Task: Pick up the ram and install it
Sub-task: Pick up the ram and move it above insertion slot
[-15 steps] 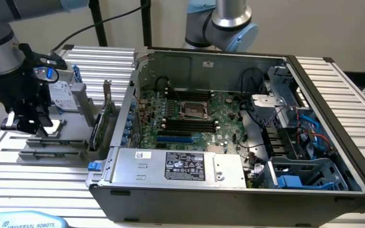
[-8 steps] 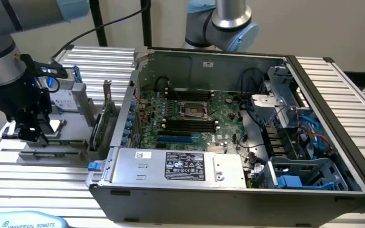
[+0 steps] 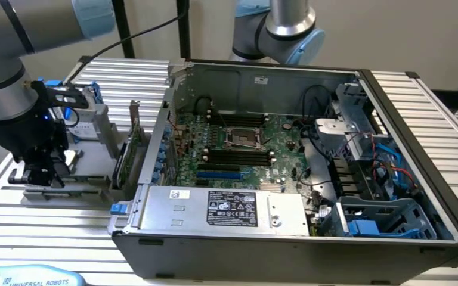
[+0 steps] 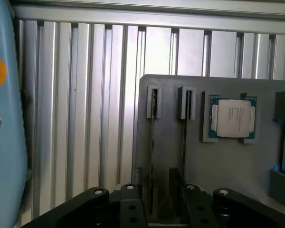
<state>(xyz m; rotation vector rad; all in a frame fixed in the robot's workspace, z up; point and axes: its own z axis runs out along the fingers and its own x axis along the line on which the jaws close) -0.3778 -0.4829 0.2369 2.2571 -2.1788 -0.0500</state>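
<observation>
1 ram (image 4: 152, 142) stands in the grey holder (image 4: 228, 161) between the open, empty fingers (image 4: 175, 183); nothing lifted or installed yet.

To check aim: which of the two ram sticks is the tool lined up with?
The ram stick farther from the silver processor; the tool straddles it.

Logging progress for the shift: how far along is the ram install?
Done: nothing yet. The black memory slots in the case look empty. In hand: the gripper hangs low over the gray holder, its open fingers either side of the ram, which stands in its holder slot. Left: the whole pick and install.
</observation>
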